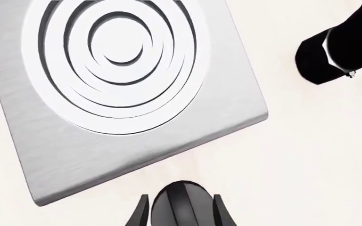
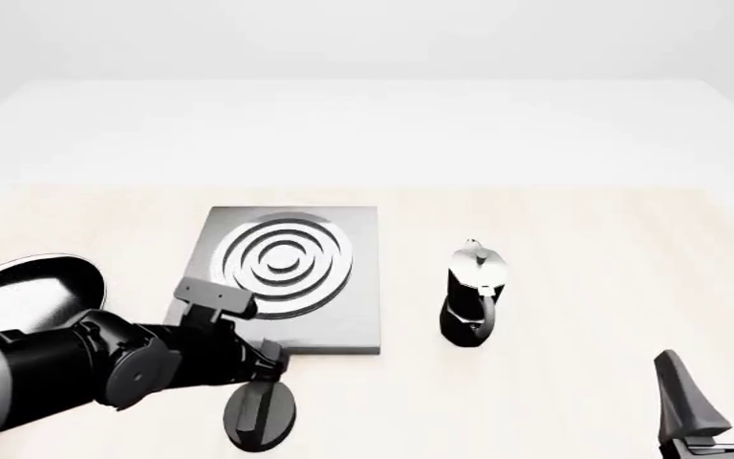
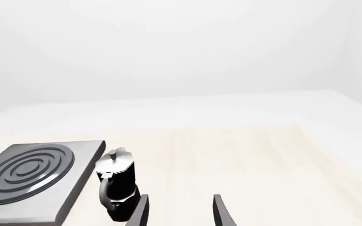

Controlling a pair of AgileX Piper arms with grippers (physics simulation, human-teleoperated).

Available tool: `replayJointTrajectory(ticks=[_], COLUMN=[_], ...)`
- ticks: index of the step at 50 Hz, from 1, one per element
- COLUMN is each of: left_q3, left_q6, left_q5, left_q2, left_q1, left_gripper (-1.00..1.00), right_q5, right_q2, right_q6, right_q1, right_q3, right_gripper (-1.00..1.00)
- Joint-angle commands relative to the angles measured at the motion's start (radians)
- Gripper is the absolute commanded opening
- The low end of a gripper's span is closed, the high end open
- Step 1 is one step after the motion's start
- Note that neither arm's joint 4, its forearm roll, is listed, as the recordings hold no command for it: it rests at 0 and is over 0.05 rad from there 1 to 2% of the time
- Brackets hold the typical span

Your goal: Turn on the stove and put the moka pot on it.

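Left gripper (image 1: 181, 209) open about the knob (image 2: 263, 417), one finger (image 1: 141, 212) on each side of its ridge, not touching it. Seen in front view at 6 o'clock of the stove (image 2: 293, 279), just beside its near edge. Right gripper (image 2: 714, 387) parted wide around nothing, fingers (image 2: 680, 384) pointing up, at 4 o'clock of the pot (image 2: 473, 295) and well apart from it.

Pot upright on the table at 3 o'clock of the stove, near but not touching, silver lid on top, handle toward the camera. Pan (image 2: 30, 290) at 9 o'clock of the stove, partly hidden behind the left arm (image 2: 99, 368). Nothing between the pot and the stove rings. In the left wrist view, stove rings filling the upper part, pot's dark body (image 1: 338, 49) off at the picture's edge. In the right wrist view, pot (image 3: 117, 183) beside the stove (image 3: 36, 176).

Pale wooden table (image 2: 572, 239), flat and light; beyond it plain white floor and walls.

Left arm reaching in low from 8 o'clock, wrist bent down over the knob. Right arm barely in view at 5 o'clock, only the gripper showing.
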Motion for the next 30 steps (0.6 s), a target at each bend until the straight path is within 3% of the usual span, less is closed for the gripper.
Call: replayJointTrajectory(ticks=[1, 30], left_q3=[0.017, 0.083], left_q6=[-0.017, -0.062], left_q5=[-0.027, -0.126], left_q2=[0.021, 0.084], left_q1=[-0.006, -0.038], left_gripper=[1.00, 1.00], right_q5=[0.002, 0.002], right_q2=[-0.004, -0.004], right_q6=[0.000, 0.000], right_q1=[-0.001, 0.000], right_q3=[0.000, 0.000], right_gripper=[1.00, 1.00])
